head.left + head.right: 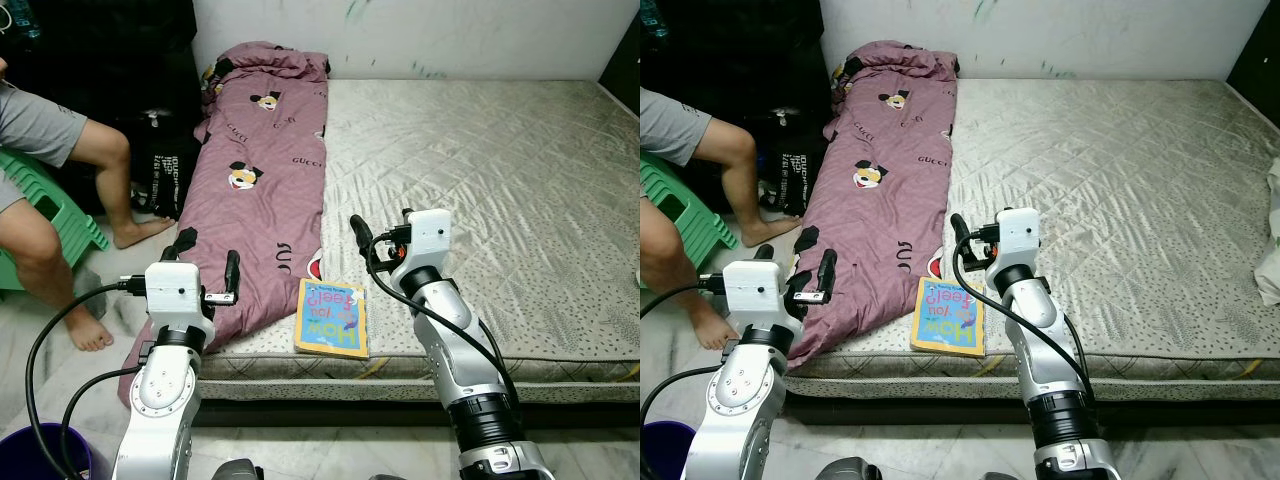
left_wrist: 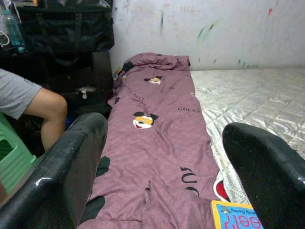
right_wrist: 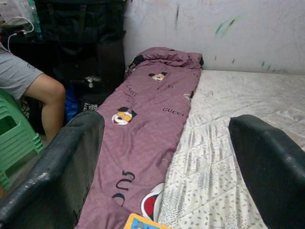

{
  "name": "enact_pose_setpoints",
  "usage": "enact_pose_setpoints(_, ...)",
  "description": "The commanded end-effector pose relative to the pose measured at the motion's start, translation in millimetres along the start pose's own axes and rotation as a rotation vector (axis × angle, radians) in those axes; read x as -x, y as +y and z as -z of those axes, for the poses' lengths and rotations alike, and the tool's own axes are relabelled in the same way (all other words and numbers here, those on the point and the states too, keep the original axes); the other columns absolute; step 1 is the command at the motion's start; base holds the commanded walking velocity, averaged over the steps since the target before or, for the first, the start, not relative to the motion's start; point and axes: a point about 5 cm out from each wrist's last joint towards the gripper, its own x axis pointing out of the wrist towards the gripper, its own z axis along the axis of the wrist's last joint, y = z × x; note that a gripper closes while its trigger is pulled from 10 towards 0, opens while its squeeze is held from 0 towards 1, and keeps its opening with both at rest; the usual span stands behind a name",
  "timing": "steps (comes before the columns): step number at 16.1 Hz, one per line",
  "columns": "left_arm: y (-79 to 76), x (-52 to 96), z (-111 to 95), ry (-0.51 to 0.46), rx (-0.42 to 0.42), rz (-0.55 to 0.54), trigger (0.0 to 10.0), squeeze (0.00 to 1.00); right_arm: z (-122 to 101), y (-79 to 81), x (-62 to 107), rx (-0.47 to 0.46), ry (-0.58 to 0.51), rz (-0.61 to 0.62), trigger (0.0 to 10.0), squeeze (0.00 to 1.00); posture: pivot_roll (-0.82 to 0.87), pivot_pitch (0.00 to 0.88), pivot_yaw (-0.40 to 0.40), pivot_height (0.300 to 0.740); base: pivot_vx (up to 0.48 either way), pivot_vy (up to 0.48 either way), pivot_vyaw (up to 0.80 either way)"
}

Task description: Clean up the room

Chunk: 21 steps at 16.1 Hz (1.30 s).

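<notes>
Two grippers hover over the mattress's (image 1: 520,180) front edge, both with fingers spread wide and empty. The left gripper (image 1: 208,270) is above the purple blanket (image 1: 265,170), which runs along the mattress's left edge toward the wall. The right gripper (image 1: 380,232) is just behind a colourful book (image 1: 332,318) lying at the front edge. A seated person's leg (image 1: 100,165) shows beside the bed.

A person (image 1: 45,170) sits on a green plastic stool (image 1: 50,215) at the left, bare feet on the floor. Behind the legs stands a black bag (image 1: 160,170). A purple bucket (image 1: 40,455) sits low by the left edge.
</notes>
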Motion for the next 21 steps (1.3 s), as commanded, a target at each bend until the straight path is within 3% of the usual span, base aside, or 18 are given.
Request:
enact_pose_setpoints(1, -0.2, 0.4, -2.1, -0.012, -0.004, 0.015, 10.0, 0.00, -1.8, -0.5, -1.3, 0.004, -0.006, 0.003, 10.0, 0.00, -0.06, 0.000, 0.004, 0.740, 0.247, 0.000, 0.00)
enact_pose_setpoints(11, -0.9, 0.1, -1.2, -0.012, -0.006, 0.020, 10.0, 0.00, -2.3, -0.9, -2.2, 0.012, -0.012, 0.003, 10.0, 0.00, -0.06, 0.000, 0.002, 0.740, 0.266, 0.000, 0.00)
enact_pose_setpoints(21, 1.4, -0.2, 2.4, 0.013, -0.009, -0.017, 10.0, 0.00, 0.5, -3.1, -2.8, 0.017, -0.002, 0.010, 10.0, 0.00, -0.06, 0.000, 0.003, 0.740, 0.000, 0.000, 0.00)
